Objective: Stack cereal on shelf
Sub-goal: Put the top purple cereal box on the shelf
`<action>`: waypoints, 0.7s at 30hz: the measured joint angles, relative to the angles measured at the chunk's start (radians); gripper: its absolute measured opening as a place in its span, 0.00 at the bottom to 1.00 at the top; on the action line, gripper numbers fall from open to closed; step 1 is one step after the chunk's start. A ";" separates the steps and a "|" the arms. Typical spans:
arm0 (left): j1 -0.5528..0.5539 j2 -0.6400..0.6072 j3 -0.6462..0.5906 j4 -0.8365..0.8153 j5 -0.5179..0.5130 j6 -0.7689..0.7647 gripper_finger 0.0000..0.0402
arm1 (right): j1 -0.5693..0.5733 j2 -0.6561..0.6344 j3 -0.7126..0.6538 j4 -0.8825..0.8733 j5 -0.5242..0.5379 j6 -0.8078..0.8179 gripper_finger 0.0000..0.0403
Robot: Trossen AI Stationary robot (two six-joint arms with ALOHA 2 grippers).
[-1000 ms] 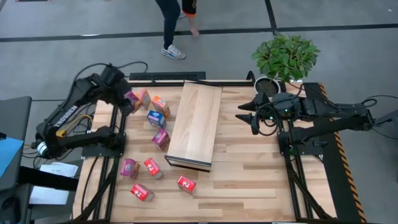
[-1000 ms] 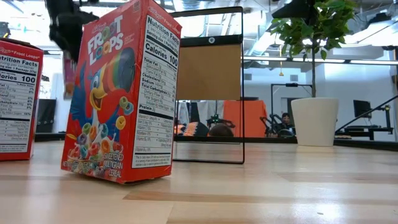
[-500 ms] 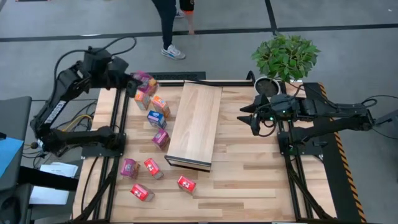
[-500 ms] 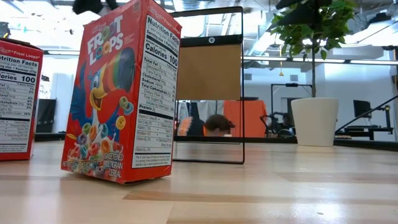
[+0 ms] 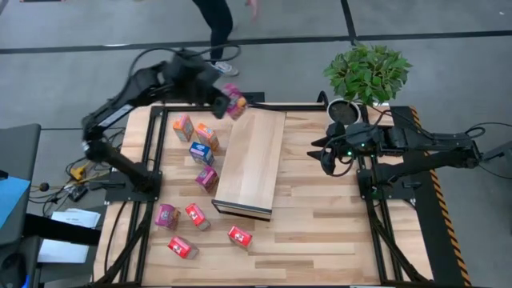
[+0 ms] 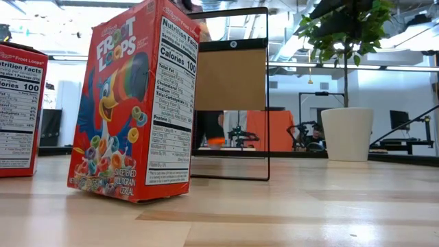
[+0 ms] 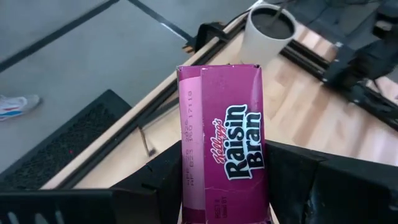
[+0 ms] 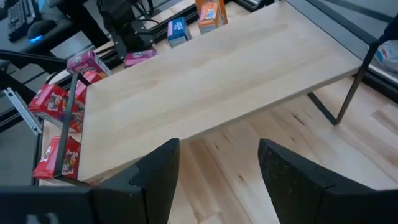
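My left gripper [image 5: 229, 102] is shut on a magenta Raisin Bran box [image 5: 235, 104], in the air over the far left corner of the shelf [image 5: 250, 160], a long pale wooden board on a thin black frame. The box also shows in the left wrist view [image 7: 227, 143]. Several cereal boxes stand on the table left of the shelf and in front of its near end: two orange [image 5: 195, 131], a blue [image 5: 202, 152], two magenta [image 5: 206, 178] and three red [image 5: 197, 215]. My right gripper [image 5: 322, 152] is open and empty to the right of the shelf, which shows in its wrist view [image 8: 211, 81]. My left gripper pinches the Raisin Bran box between its two fingers, one on each of two opposite sides, near one end [image 7: 190, 200]. The rest of the box sticks out ahead of the fingers [image 7: 155, 186]. The box is lifted clear of table and shelf.
A potted plant [image 5: 364, 76] stands at the table's far right corner. A person [image 5: 218, 24] walks on the floor beyond the far edge. In the low view a red Froot Loops box [image 6: 130, 103] stands close to the camera, a second one [image 6: 20, 110] at the left.
My left gripper has risen from among the boxes at the table's far left with the magenta box, then swung toward the table's right, to above the shelf's far left corner. The box is lifted clear of the table. The person beyond the far edge has walked on.
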 joint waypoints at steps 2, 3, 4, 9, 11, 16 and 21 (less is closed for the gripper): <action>-0.015 0.067 0.043 0.000 -0.032 -0.004 0.42 | 0.000 0.000 0.000 -0.007 0.000 0.001 0.61; -0.021 0.100 0.062 0.000 -0.053 -0.007 0.42 | 0.000 0.000 0.000 -0.007 0.000 0.001 0.61; -0.025 0.131 0.077 -0.001 -0.074 -0.018 0.42 | 0.000 0.000 0.000 -0.007 0.000 0.001 0.61; -0.039 0.263 0.131 -0.010 -0.098 -0.044 0.42 | 0.000 0.000 0.000 -0.007 0.000 0.002 0.61; -0.042 0.296 0.136 -0.018 -0.095 -0.072 0.42 | 0.000 0.000 0.000 -0.007 0.000 0.003 0.61; -0.053 0.350 0.137 -0.049 -0.071 -0.114 0.42 | 0.000 0.000 0.000 -0.006 0.000 0.003 0.61; -0.066 0.371 0.136 -0.071 -0.072 -0.106 0.42 | 0.000 0.000 0.000 -0.005 0.000 0.003 0.61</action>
